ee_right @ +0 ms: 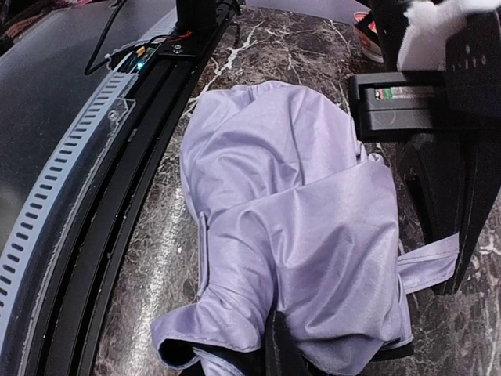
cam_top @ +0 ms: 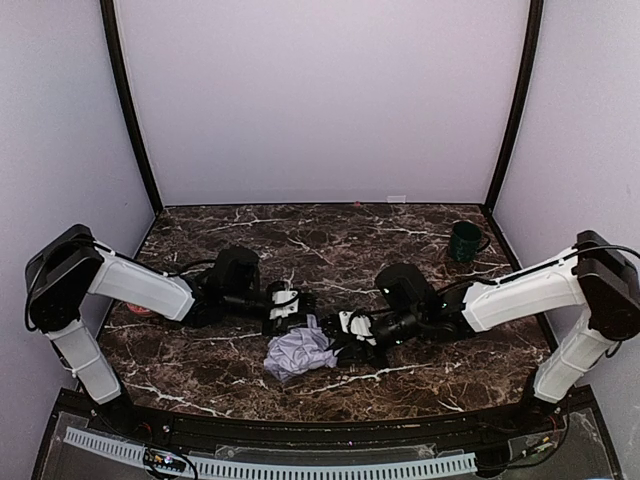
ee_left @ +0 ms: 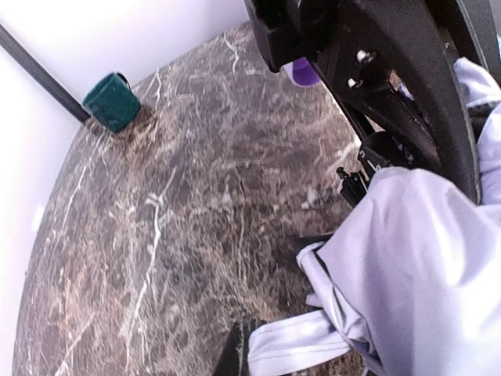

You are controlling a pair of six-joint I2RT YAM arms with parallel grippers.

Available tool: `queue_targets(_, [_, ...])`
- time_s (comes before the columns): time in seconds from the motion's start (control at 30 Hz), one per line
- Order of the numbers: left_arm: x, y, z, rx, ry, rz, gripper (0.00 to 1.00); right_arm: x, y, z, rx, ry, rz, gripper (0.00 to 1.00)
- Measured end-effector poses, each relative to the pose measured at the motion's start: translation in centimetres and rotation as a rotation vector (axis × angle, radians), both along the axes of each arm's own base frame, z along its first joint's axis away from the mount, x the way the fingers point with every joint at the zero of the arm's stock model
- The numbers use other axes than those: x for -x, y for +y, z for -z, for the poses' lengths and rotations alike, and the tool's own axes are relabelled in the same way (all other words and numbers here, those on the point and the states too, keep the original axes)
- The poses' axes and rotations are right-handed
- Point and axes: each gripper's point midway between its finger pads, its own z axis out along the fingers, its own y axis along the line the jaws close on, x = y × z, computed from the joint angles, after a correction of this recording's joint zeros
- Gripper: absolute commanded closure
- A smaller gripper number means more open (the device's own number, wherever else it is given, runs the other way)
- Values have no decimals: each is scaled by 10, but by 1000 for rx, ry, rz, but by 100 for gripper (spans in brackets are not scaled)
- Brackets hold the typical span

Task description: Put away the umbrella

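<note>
You see an umbrella [cam_top: 298,350] of pale purple cloth, with some black showing under it. The bench [cam_top: 330,240] is dark brown with thin white lines, like marble. The cup [cam_top: 464,241] is dark green. The arms [cam_top: 140,283] are white and black.

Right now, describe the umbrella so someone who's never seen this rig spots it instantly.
Start at the dark marble table and go to the middle, toward its near edge. The umbrella lies there as a crumpled fabric bundle. It is pale lavender and soft, unlike the small, hard, dark green mug in the far right corner.
</note>
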Motion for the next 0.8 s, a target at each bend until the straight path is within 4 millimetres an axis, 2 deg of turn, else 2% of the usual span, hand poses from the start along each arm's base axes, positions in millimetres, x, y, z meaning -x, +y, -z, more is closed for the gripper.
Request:
queue_targets(0.17, [-6, 5, 18, -46, -1, -35, 100, -8, 10, 23, 4, 113, 79, 100])
queue_targets(0.4, [-18, 5, 61, -102, 16, -74, 100, -9, 14, 56, 80, 261, 132, 100])
queue_targets(0.57, [-29, 1, 73, -94, -23, -93, 99, -13, 19, 56, 96, 325, 157, 100])
queue_targets(0.63, [-32, -1, 76, -86, -40, -95, 86, -14, 19, 55, 101, 341, 169, 100])
queue_targets(0.7, [-43, -2, 75, -73, -77, -134, 67, -15, 19, 55, 108, 356, 181, 100])
queue_targets(0.8, [-83, -3, 53, -14, -185, -264, 43, -13, 19, 55, 121, 386, 185, 100])
